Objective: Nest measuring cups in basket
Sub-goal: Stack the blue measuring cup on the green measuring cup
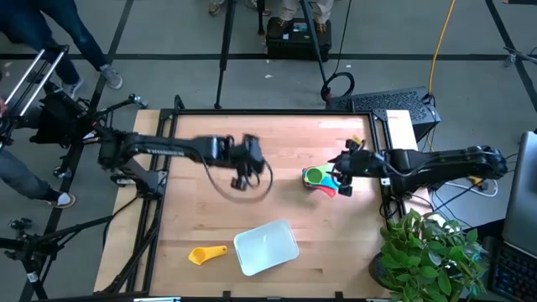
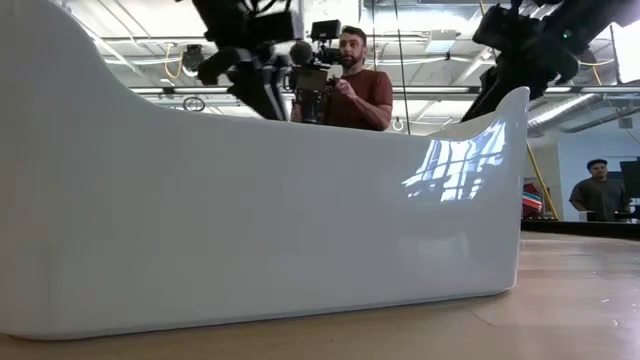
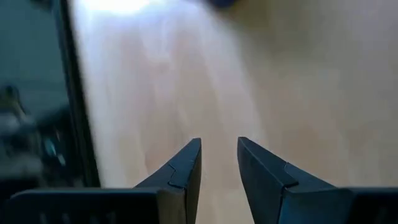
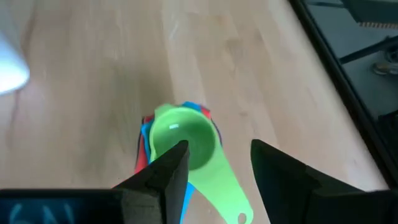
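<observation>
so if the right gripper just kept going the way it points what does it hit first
Most likely the green cup topping the stacked cups: the right gripper is open, straddling its handle. Depth is unclear.

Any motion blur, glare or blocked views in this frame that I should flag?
High view: the left gripper is smeared by motion blur; the right gripper by the nested measuring cups is sharp. Left wrist view: the table is soft with a bright glare patch. Low view: the basket wall fills most of the picture and carries window reflections.
</observation>
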Available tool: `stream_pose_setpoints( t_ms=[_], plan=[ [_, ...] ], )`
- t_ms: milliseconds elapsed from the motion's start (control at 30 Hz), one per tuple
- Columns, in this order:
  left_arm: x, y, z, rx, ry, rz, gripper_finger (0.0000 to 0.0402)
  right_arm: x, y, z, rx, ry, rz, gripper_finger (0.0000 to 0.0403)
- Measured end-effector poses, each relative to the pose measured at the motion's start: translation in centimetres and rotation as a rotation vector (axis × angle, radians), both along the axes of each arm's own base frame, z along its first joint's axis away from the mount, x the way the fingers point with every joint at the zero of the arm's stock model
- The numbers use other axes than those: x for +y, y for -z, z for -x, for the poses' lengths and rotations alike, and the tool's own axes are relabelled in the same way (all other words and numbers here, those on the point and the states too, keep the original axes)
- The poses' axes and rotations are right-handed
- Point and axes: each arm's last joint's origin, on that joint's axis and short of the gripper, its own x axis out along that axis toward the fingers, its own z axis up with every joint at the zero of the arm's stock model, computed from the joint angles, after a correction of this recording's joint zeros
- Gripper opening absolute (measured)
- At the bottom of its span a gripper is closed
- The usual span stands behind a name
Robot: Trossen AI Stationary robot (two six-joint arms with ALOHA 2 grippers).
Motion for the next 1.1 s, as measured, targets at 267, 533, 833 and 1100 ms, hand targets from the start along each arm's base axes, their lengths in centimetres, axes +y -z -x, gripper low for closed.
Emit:
stream_pose_setpoints(
  t_ms=[267, 533, 833, 1100],
  plan=[
    [7.6, -0.7, 8.0, 0.112, -0.369, 0.178, 0.0108, -0.4, -0.6, -0.2, -0.085, -0.017, -0.083, 0.0165],
    [10.5, 3.5, 13.7, 0.208, -0.517, 0.267, 0.0108, -0.4, -0.6, -0.5, -0.093, -0.036, -0.102, 0.0165],
    [12.4, 7.0, 15.6, 0.305, -0.591, 0.351, 0.0108, -0.4, -0.6, -0.6, -0.096, -0.040, -0.095, 0.0165],
    [13.8, 9.3, 15.8, 0.394, -0.608, 0.393, 0.0108, -0.5, -0.6, -0.6, -0.094, -0.037, -0.084, 0.0165]
  ],
)
